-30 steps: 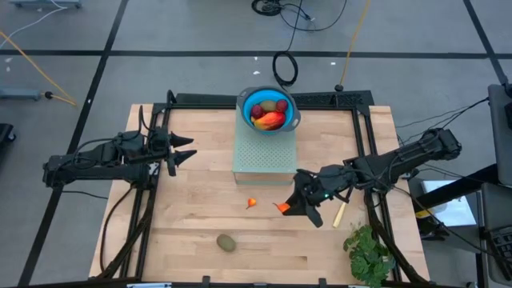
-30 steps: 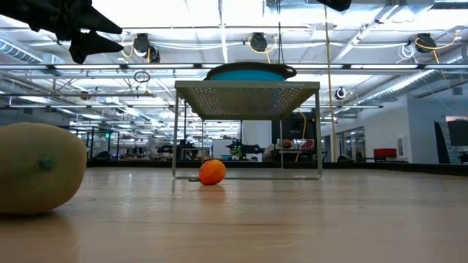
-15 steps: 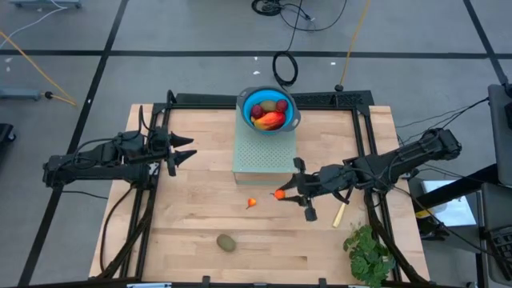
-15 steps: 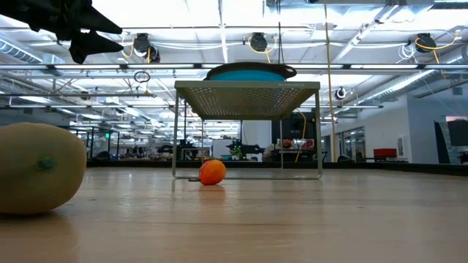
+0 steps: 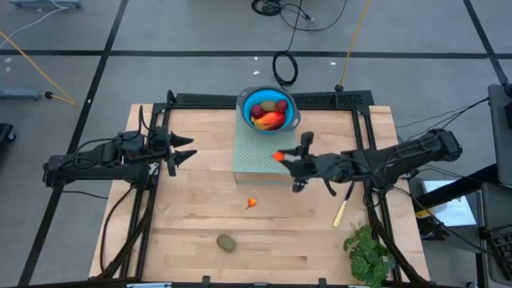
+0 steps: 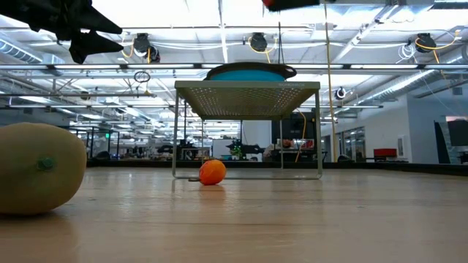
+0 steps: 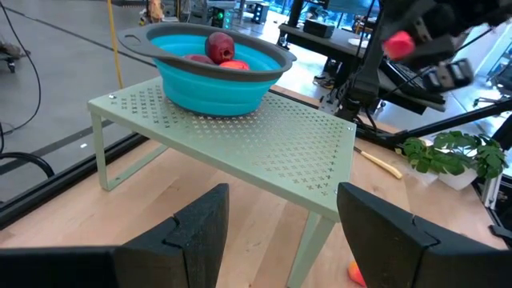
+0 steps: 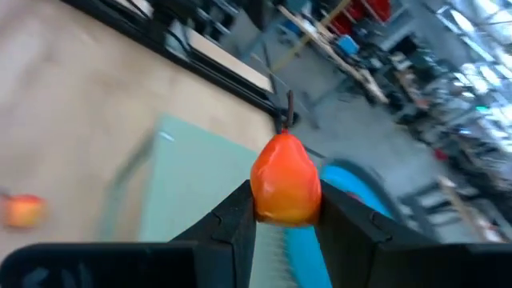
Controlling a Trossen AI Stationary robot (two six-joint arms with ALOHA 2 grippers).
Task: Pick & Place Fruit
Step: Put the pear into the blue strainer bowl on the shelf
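On the near tabletop (image 5: 192,240) lie a brownish-green oval fruit (image 5: 227,242) and, farther in, a tiny orange piece (image 5: 251,202). Above the green rack's (image 5: 260,156) right edge, the right pincer (image 5: 282,158) grasps a small orange-red fruit (image 8: 286,179); the narrow grip could let it slip short of the blue bowl (image 5: 292,120), which holds the other fruits at the far end. The left pincer (image 5: 190,147) hangs released at the left.

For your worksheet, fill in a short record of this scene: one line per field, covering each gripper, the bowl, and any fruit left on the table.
right gripper: shut on small orange fruit, raised over the green rack
left gripper: open, empty, at the table's left side
blue bowl: on the rack, holding several fruits
left on table: orange piece, brownish-green oval fruit
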